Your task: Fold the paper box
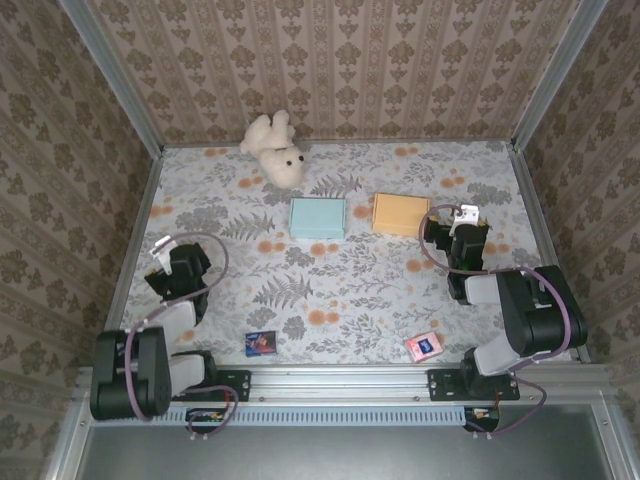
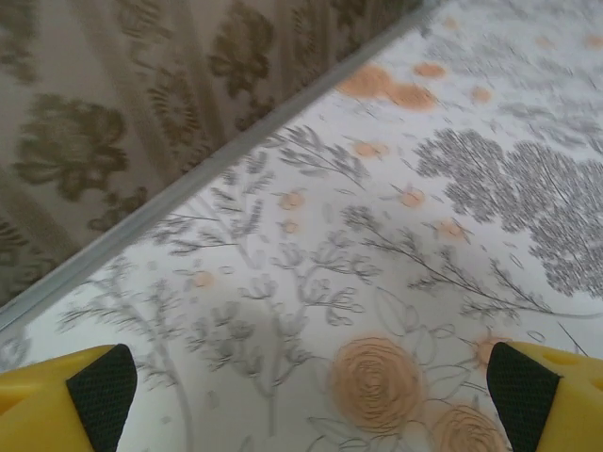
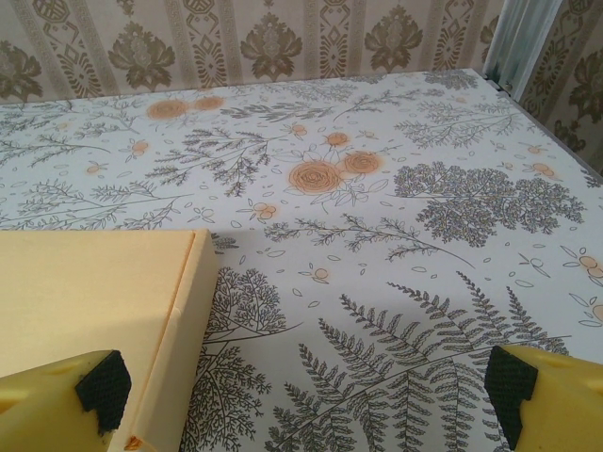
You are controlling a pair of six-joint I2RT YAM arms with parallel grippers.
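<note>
Flat yellow-orange paper box [image 3: 89,292] cropped by right-wrist view's left and bottom edges. Yellow black-padded fingers [image 3: 38,405] cut off at bottom corners. Small dark card [image 1: 260,343], pink card [image 1: 424,346]: print unreadable.

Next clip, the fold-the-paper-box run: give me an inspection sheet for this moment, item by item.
Surface: floral-print table covering, lying flat.
Job's things: flat light-blue paper box and flat yellow-orange paper box, side by side and apart, mid-table.
Clutter: white plush teddy bear at the far edge; small dark-blue packet and small pink packet near the arm bases.
Grippers: left gripper open over bare table; right gripper open, empty, beside the yellow-orange box.
Cables: purple cables looped along both arms, off the boxes.
Surroundings: patterned wallpaper walls in a metal frame.
</note>
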